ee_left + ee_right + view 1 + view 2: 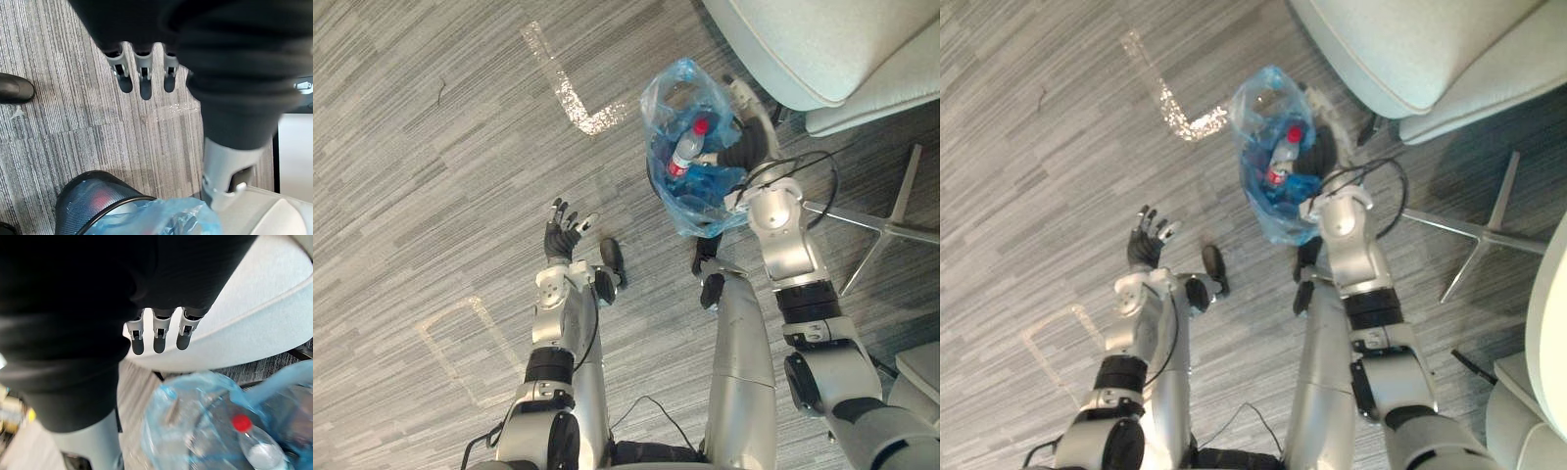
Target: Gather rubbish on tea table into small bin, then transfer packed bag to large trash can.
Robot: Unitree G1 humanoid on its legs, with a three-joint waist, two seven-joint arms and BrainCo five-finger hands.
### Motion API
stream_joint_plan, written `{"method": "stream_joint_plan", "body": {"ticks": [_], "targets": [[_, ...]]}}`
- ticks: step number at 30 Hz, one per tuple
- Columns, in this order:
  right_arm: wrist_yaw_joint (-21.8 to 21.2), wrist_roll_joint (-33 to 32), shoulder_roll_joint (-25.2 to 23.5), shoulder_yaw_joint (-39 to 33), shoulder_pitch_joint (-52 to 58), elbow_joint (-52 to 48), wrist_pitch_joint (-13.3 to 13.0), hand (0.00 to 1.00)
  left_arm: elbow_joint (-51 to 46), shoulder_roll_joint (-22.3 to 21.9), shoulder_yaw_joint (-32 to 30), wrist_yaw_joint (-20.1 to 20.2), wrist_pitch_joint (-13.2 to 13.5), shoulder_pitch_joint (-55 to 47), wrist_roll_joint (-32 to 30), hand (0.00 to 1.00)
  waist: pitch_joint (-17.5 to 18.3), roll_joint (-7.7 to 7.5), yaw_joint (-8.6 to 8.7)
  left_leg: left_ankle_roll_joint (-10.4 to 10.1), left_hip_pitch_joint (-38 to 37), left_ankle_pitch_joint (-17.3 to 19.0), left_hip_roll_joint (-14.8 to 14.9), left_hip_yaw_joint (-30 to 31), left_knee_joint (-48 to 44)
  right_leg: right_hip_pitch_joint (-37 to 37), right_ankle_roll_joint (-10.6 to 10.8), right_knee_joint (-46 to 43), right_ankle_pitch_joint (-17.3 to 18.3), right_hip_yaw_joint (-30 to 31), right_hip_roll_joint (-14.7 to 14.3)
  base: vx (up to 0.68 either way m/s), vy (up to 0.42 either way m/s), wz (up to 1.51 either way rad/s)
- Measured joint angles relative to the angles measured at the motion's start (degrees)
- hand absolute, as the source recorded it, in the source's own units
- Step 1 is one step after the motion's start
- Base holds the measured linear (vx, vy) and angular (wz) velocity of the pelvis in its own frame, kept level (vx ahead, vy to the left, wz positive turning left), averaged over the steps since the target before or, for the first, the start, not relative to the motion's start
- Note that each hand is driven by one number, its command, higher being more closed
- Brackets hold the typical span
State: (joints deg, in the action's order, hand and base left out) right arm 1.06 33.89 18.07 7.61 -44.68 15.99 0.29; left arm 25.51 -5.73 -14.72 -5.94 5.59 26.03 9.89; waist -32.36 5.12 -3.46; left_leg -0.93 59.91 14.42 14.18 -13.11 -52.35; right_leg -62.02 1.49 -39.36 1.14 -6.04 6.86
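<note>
Looking down from the head, the small bin [83,200] is mostly swallowed by the blue bag [690,211], and the left wrist view chops it off at the edge. The bottle [683,157] shows its red cap and red label, and the clear body is in view. Other rubbish in there is just a blur through the plastic. Can't tell if the right hand [744,152] actually touches the bag's rim.

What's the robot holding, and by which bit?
Nothing seems held: left hand open and empty, right hand with straight fingers beside the blue bag.
</note>
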Motion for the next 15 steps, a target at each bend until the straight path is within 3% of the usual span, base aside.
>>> {"method": "stream_joint_plan", "body": {"ticks": [7,15], "targets": [[-6.0,7.1,0.0,6.1,-0.3,1.8,0.0,0.0,1.7,-0.2,0.1,-0.1,0.0,0.1,-0.2,0.0,0.0,-0.09,-0.07,0.9,0.1,1.0,2.0,-3.0,0.1,-0.7,-0.1,3.7,-2.5,-0.8,-0.1,-0.03,0.012,-0.29],[-10.0,13.7,0.0,8.5,-1.3,10.3,0.2,0.0,2.6,-1.0,0.4,-0.5,0.1,0.3,-0.2,0.0,-0.1,-0.1,-0.15,0.5,2.0,1.2,2.2,-2.8,-0.5,-2.6,-0.3,2.4,-2.4,-1.5,0.3,-0.02,-0.028,0.0]]}}
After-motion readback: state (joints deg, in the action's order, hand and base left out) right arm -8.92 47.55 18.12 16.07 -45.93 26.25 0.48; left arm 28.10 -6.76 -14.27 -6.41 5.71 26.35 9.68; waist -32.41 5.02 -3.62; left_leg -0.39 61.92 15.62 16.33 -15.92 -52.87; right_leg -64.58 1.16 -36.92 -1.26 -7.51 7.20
